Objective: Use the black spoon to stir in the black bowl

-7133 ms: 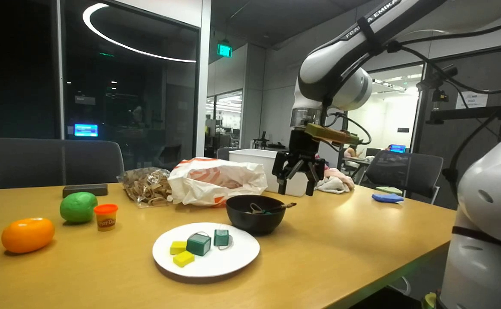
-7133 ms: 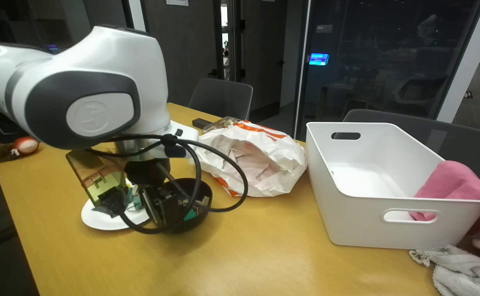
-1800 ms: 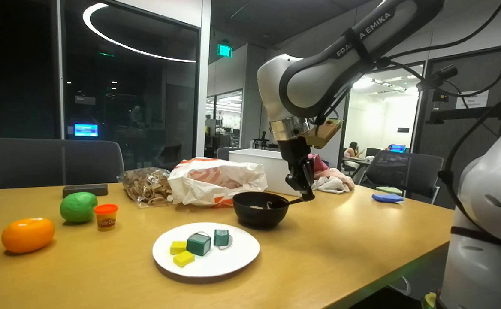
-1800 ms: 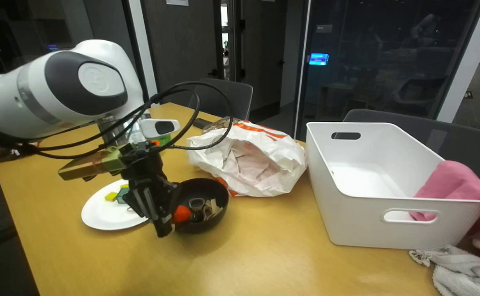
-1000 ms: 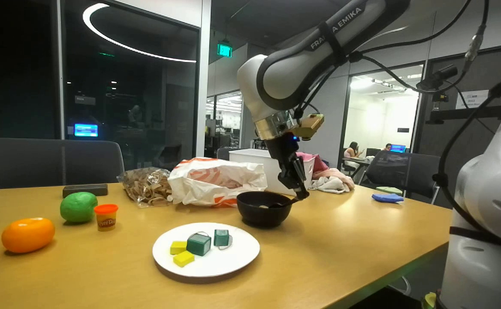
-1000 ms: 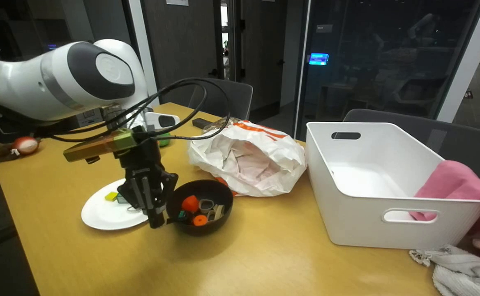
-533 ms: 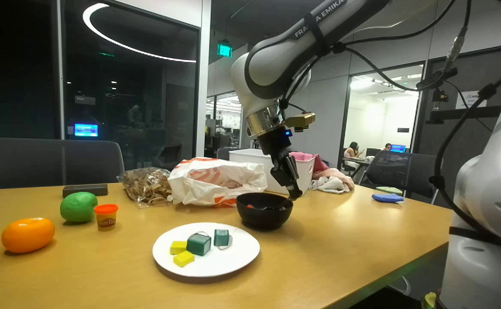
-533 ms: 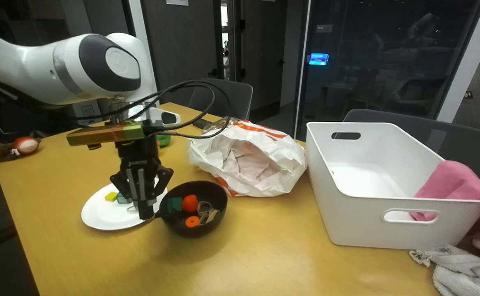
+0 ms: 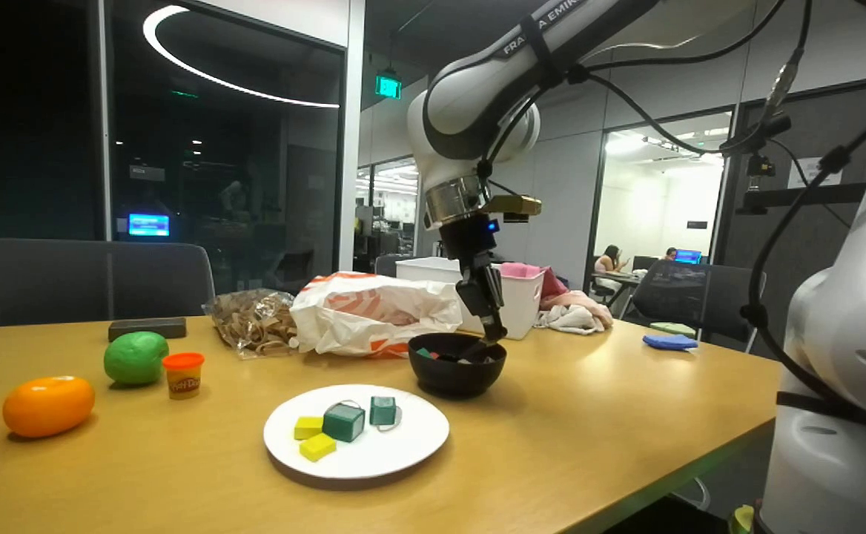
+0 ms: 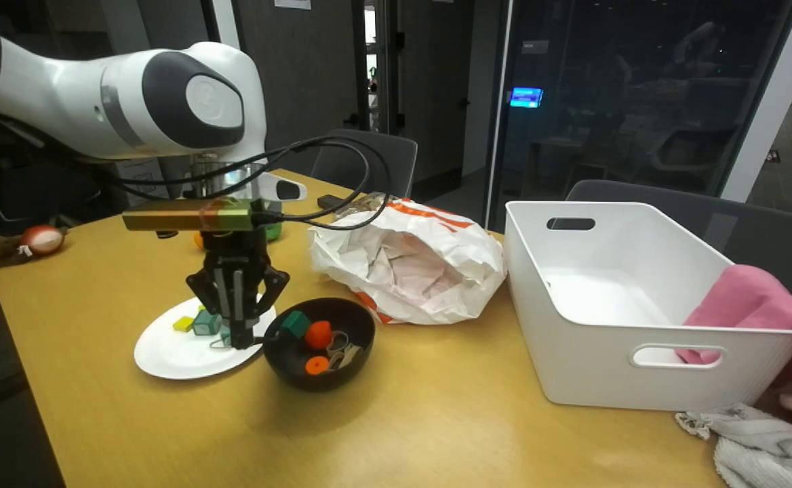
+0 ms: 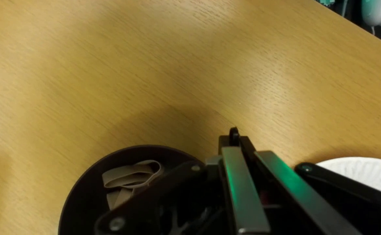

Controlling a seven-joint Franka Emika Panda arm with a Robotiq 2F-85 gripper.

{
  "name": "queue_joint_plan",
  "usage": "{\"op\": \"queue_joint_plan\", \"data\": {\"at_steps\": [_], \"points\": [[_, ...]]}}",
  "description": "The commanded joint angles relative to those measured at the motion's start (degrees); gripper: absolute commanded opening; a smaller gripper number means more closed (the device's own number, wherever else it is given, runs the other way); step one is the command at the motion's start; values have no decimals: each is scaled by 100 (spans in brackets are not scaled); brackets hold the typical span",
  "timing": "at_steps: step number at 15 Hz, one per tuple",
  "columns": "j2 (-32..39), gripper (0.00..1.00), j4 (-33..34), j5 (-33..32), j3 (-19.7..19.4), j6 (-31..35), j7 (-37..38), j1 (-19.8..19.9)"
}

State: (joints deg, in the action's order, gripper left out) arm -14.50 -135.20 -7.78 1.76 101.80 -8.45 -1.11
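My gripper (image 10: 241, 342) is shut on the black spoon (image 10: 259, 340), at the plate-side edge of the black bowl (image 10: 318, 381). The spoon's end (image 11: 234, 133) pokes out between the fingertips in the wrist view; its lower part reaches over the rim into the bowl and is hard to make out against the dark inside. A green block (image 10: 295, 324), a red-orange round piece (image 10: 319, 335), an orange disc (image 10: 317, 365) and beige bands (image 11: 131, 176) lie in the bowl. In an exterior view the fingers (image 9: 494, 326) tilt down at the bowl's rim.
A white plate (image 9: 285, 449) with green and yellow blocks sits close beside the bowl. Behind the bowl are a white paper bag (image 9: 374, 326) and a white bin (image 10: 640, 373). An orange fruit (image 9: 49, 406), a green one (image 9: 136, 358) and a Play-Doh tub (image 9: 183, 378) stand farther off.
Seven seconds ago my gripper was open above the bowl; it has since shut on the spoon. Over the last second it moved along the rim towards the plate, and the green block shifted into clearer view.
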Motion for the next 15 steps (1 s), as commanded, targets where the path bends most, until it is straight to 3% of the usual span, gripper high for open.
{"op": "queue_joint_plan", "data": {"at_steps": [1, 10, 15], "points": [[-65, 9, 4, 310, -161, 255, -336, -53], [-101, 8, -68, 556, -244, 964, -835, -50], [-410, 9, -108, -762, 83, 1133, 260, 55]]}}
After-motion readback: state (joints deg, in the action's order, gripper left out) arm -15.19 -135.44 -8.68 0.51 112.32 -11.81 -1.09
